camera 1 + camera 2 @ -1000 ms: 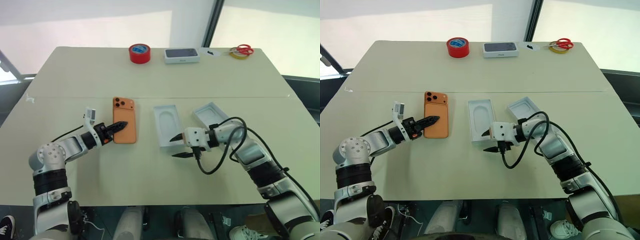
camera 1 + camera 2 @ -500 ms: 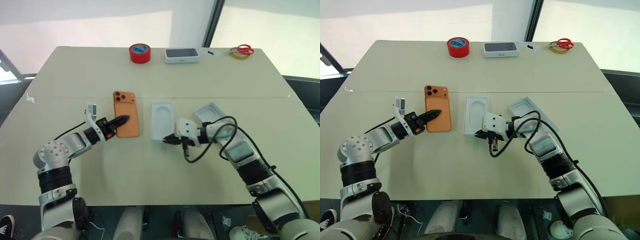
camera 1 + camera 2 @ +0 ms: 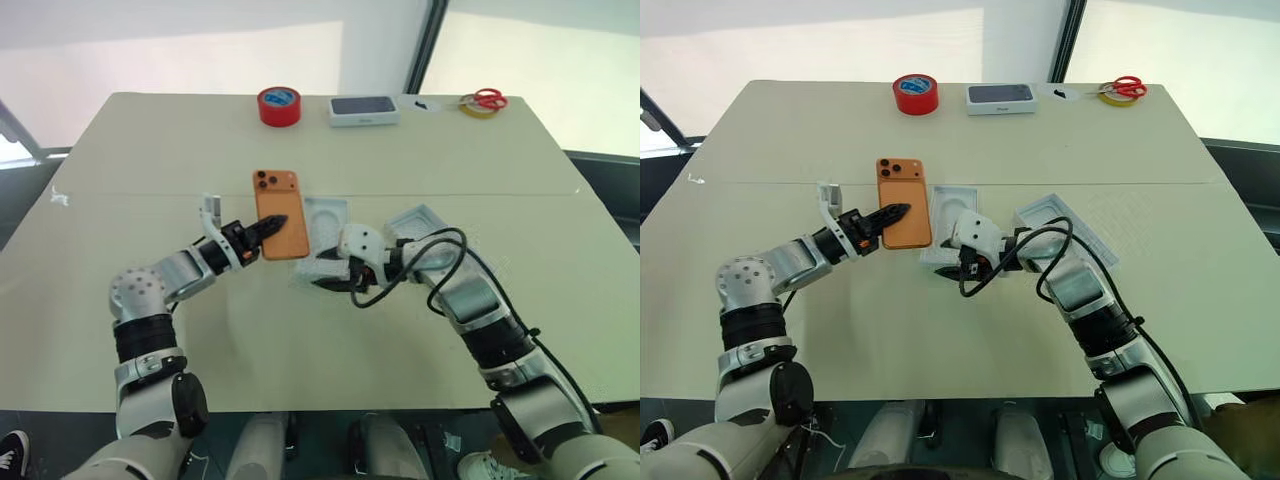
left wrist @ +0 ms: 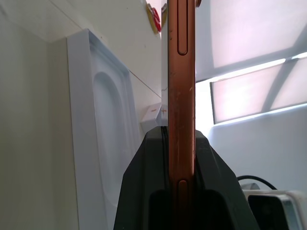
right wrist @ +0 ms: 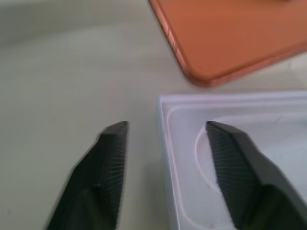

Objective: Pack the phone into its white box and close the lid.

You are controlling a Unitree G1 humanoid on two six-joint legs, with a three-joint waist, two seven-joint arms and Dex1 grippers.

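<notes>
Phone (image 3: pixel 278 214) in clamped left gripper (image 3: pixel 272 224), now beside white box (image 3: pixel 321 232); right gripper (image 5: pixel 165 158) reopened astride its rim.

The right claw (image 3: pixel 322 281) and its wrist cover the near end of the white box (image 3: pixel 326 222); the phone (image 4: pixel 181 76) runs past the left wrist view's edge.

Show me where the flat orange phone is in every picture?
Left eye view: flat orange phone, just above centre.
Right eye view: same phone, left of centre.
Left wrist view: seen edge-on between the fingers.
Right wrist view: its corner, top right.
Shared landmark: the shallow white box beside it.
</notes>
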